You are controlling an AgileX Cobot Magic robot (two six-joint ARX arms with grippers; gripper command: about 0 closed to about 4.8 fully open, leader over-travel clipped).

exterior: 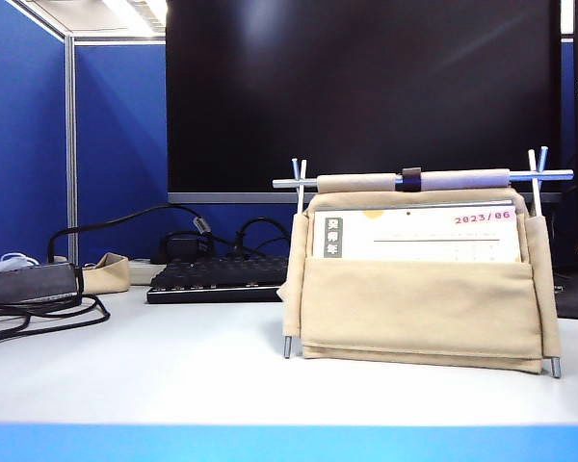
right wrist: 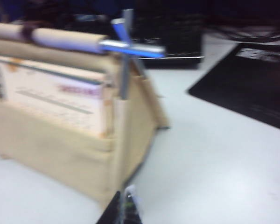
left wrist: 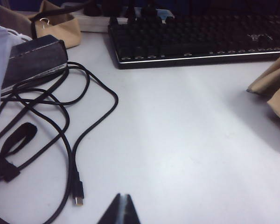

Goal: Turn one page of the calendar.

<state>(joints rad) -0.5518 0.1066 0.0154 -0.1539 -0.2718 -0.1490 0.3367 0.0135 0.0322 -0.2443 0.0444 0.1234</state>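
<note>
calendar [exterior: 419,289]: front sheet reads 2023/06
clutter: keyboard [exterior: 217,277], cables [left wrist: 60,121]
left gripper [left wrist: 122,212]: clenched, empty
right gripper [right wrist: 123,210]: clenched, empty

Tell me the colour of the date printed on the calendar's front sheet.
Red, on the white sheet; clearest in the exterior view.

We are seeing our left gripper [left wrist: 122,210], fingertips together, hanging over the white table [left wrist: 186,140] near a black cable [left wrist: 95,119] and keyboard [left wrist: 196,39].
</note>
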